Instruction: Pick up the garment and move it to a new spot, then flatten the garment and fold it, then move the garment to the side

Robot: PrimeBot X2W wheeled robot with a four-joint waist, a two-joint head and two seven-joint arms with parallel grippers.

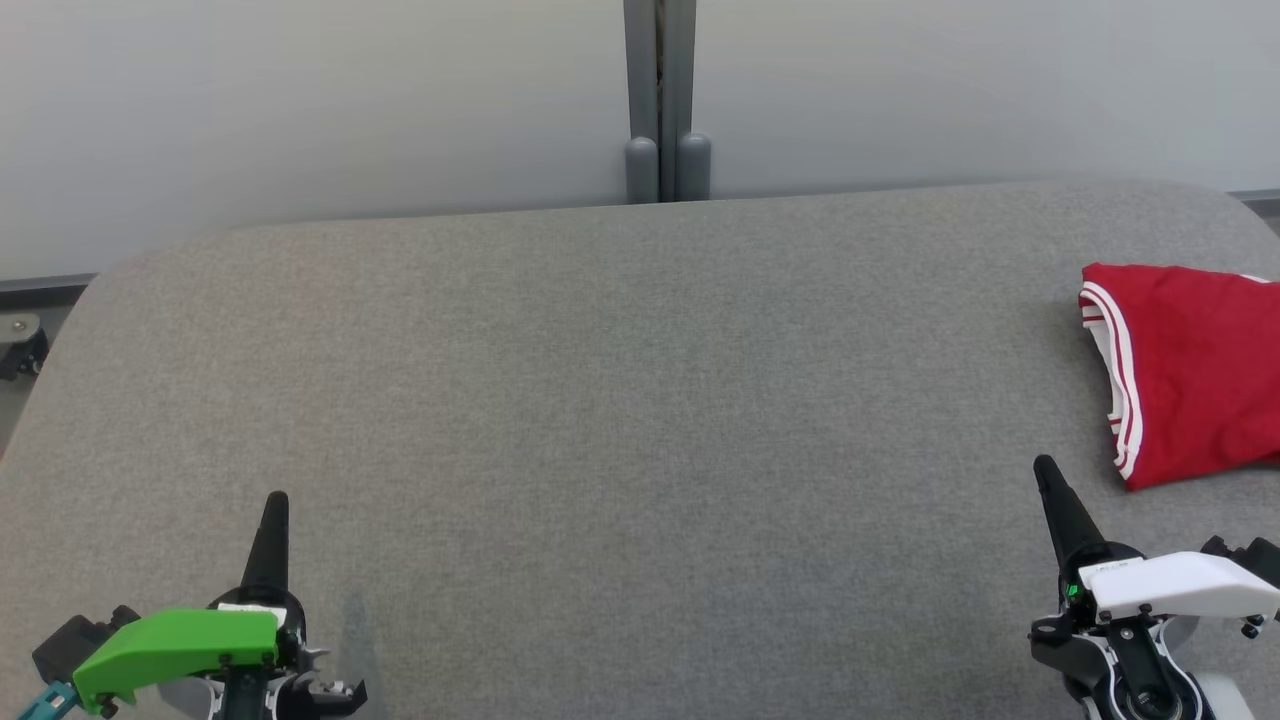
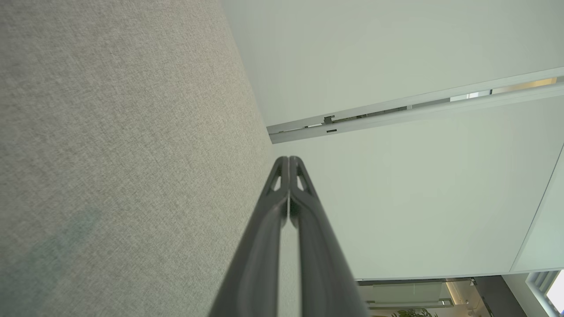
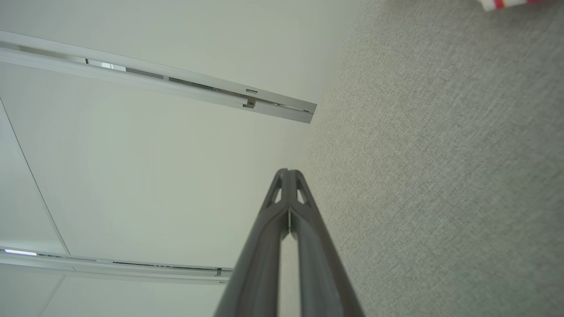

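We judge the task done: the garment [image 1: 1190, 370] lies folded aside on the counter [image 1: 600, 400], left pincer [image 1: 277, 498] and right pincer [image 1: 1045, 464] closed, empty.

Red garment [image 1: 1190, 370] with white-striped trim, folded into a flat bundle, slightly wrinkled, lying at about 3 o'clock on the grey counter [image 1: 600, 430], trimmed edge facing 9 o'clock, far side cut off by the frame

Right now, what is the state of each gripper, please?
Left gripper: closed, holding nothing.
Right gripper: closed, holding nothing.
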